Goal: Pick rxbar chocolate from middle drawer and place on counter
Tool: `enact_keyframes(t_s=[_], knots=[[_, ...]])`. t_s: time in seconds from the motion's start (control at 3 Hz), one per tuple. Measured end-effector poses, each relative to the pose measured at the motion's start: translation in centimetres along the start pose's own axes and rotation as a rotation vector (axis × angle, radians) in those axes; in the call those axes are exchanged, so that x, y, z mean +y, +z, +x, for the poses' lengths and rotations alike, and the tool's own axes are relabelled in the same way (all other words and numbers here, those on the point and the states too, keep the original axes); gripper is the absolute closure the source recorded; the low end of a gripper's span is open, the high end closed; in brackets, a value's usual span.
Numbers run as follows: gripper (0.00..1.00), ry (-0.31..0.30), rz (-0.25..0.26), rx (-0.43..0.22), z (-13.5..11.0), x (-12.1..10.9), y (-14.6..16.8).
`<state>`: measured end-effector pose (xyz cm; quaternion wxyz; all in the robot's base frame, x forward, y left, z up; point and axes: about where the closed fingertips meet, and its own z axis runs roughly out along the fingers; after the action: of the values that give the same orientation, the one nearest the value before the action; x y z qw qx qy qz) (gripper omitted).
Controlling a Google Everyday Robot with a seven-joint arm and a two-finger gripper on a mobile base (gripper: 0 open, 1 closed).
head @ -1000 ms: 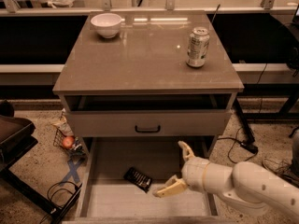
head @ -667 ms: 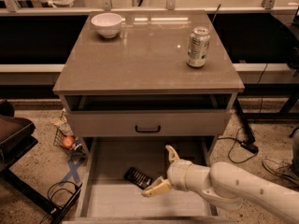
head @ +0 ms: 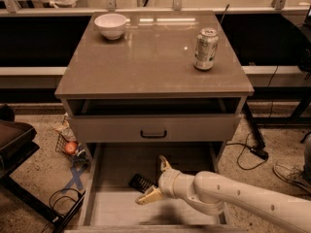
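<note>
The gripper [head: 151, 180], fingers spread wide, has slid left since a moment ago and now straddles the right end of the bar [head: 140, 182]. The bar lies unmoved on the floor of the drawer [head: 116, 210]. Well above the bar, the counter [head: 146, 62] holds a can [head: 206, 48] and a bowl [head: 111, 25].

One camera looks down from high in front onto the counter [head: 150, 57], the pincer [head: 150, 180] low in the middle drawer [head: 114, 210].
</note>
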<state>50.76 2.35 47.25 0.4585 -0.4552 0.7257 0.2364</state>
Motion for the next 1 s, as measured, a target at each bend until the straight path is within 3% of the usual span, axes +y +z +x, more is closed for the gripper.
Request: enact_keyframes(t_s=[1.0], knots=[[0.0, -0.002, 0.012, 0.081, 3.2, 0.0, 1.9]])
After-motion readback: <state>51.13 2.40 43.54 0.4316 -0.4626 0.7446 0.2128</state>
